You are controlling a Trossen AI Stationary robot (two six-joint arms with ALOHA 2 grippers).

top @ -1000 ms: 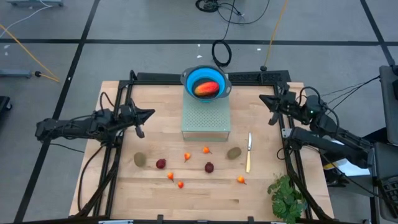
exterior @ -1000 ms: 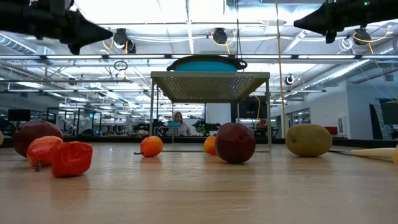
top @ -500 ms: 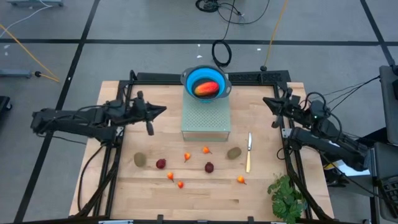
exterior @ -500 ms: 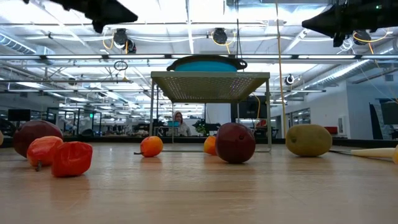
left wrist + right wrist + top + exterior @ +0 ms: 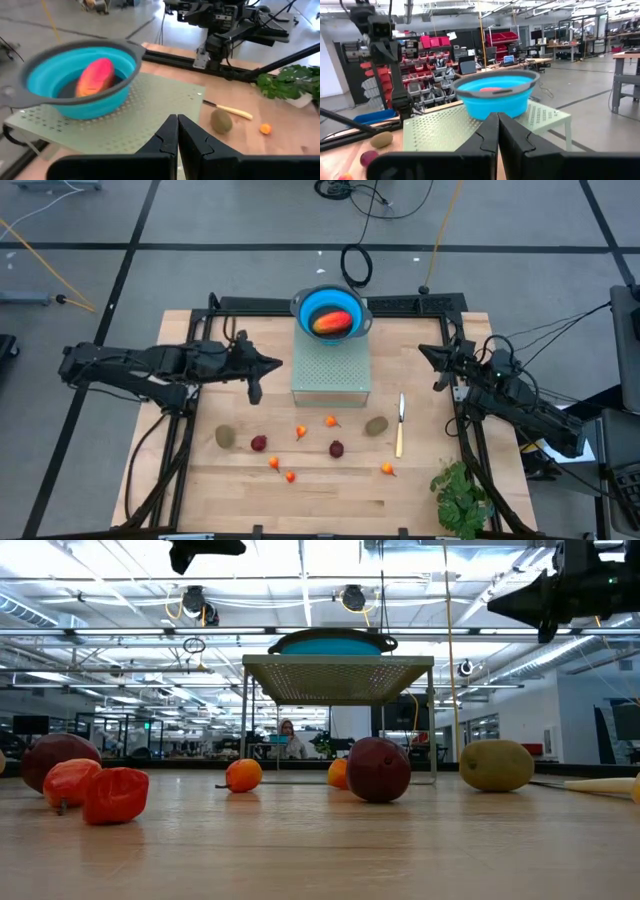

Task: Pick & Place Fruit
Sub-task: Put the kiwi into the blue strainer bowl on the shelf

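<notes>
One oval red-orange mango (image 5: 331, 323) already sat in your blue collapsible bowl (image 5: 305, 308) on the pale perforated stand (image 5: 331, 370); the other fruit lay scattered on the wooden desk (image 5: 200, 490). Your left pincer (image 5: 274, 364) hung pinched shut and empty just beside the stand, right pincer (image 5: 424, 351) likewise shut across from it. Swinging in like that, you risked clipping the stand and tipping the bowl.

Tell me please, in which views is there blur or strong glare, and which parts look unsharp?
Low view: bright ceiling lights glare behind the blue bowl; the near red fruit is soft. Left wrist view: the bowl's rim and the mango are smeared, and the left gripper is blurred. Right wrist view: the right gripper is unsharp, the room behind clearer. High view: even light, no glare.
</notes>
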